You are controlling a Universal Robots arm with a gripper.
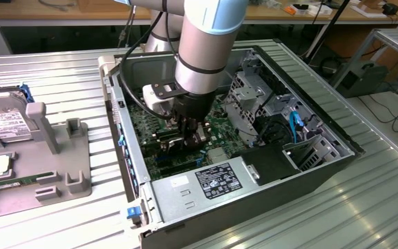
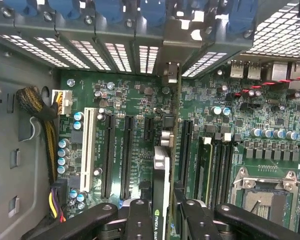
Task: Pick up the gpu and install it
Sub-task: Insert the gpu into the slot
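Observation:
Inside the open computer case (image 1: 119, 119), my gripper (image 1: 193, 141) reaches down over the green motherboard (image 1: 216, 132). The wrist view shows the gpu (image 2: 162, 170) edge-on between my black fingers (image 2: 140, 220), a thin card with a silver part and a green logo near my gripper (image 2: 162, 222). The jaws are shut on the card from both sides. It stands upright over the motherboard (image 2: 115, 95), in line with a long black slot (image 2: 185, 150), and its far end reaches the rear bracket openings (image 2: 172, 72). I cannot tell whether its edge sits in the slot.
Two empty black slots (image 2: 117, 155) and a white slot (image 2: 88, 150) lie beside the card. The CPU socket (image 2: 262, 190), yellow-black cables (image 2: 50, 145), power supply (image 1: 209, 181) and drive cage (image 1: 244, 93) crowd the case. A grey tray (image 1: 33, 166) holds a hard drive (image 1: 2, 124).

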